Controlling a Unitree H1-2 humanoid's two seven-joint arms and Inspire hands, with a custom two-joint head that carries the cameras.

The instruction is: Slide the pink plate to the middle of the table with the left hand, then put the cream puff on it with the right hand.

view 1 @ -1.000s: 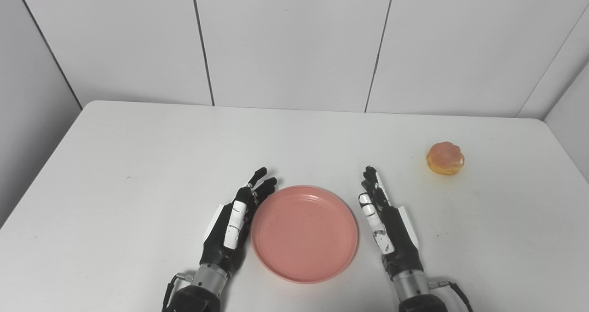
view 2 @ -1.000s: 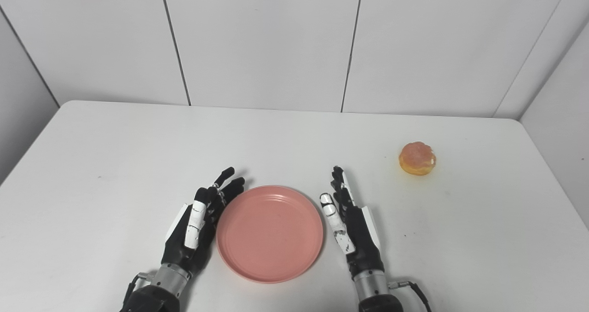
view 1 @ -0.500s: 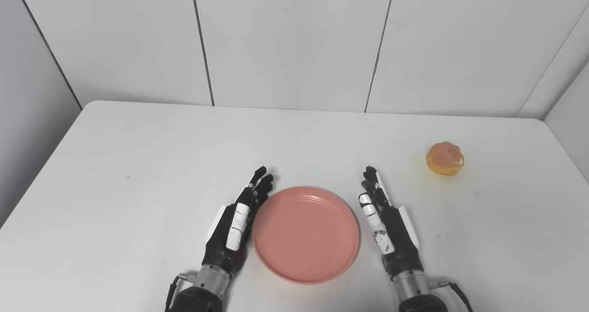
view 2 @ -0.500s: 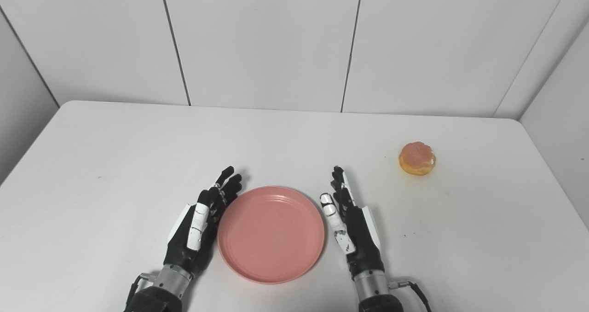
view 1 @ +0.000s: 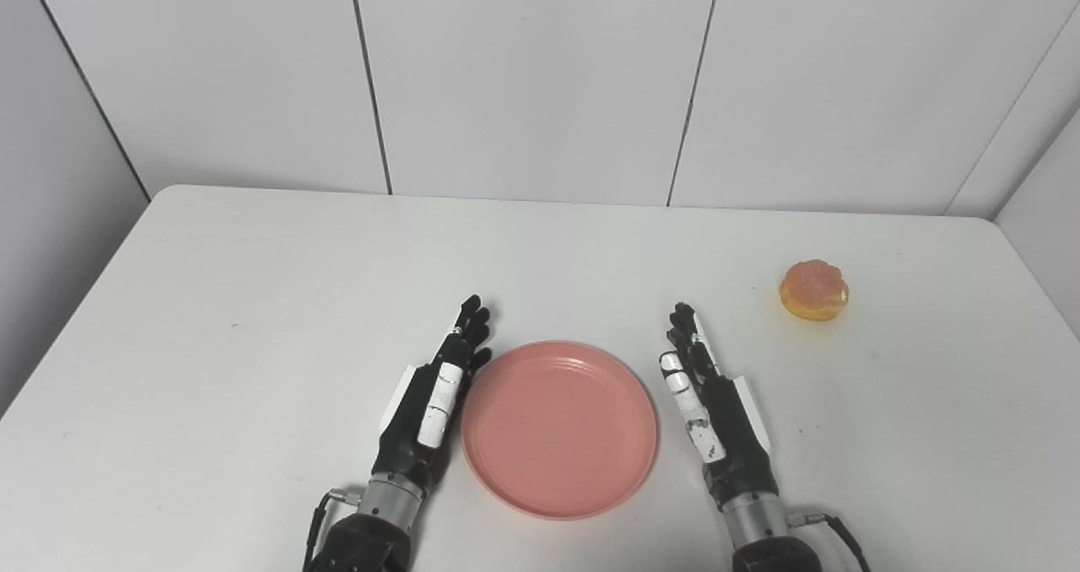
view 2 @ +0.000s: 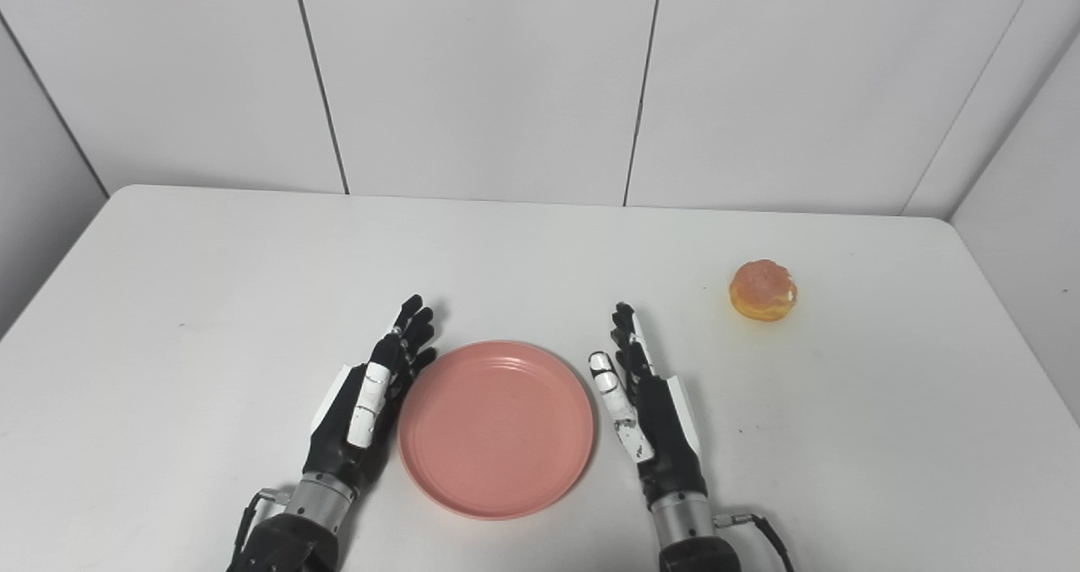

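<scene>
While my left hand [view 1: 426, 407] lies edge-up beside the pink plate [view 1: 558, 429], its fingers [view 1: 469, 329] point straight away from me, held loosely side by side with small gaps and gripping nothing. The inner side of that hand sits just beside the plate's left rim; I cannot tell from my two head views whether it touches. My right hand [view 1: 717, 407] mirrors it on the other side of the plate, its fingers [view 1: 685, 329] also stretched forward, slightly fanned and empty, with a narrow strip of white showing between the hand and the plate's right rim. Both hands are black with white panels along the thumbs and the backs, and I can read no brand or writing on them; the small dark marks on the white thumb panels are too tiny to make out.

Moving outward, the pink plate lies flat and bare on the white surface [view 1: 253, 302], near my edge and about midway between left and right. It carries faint concentric rings and no label. The cream puff [view 1: 813, 289] sits on the surface well apart from the plate, farther away and off to the right, beyond my right hand and clear of it. Behind the surface stand plain white wall panels [view 1: 531, 83] with thin dark seams.
</scene>
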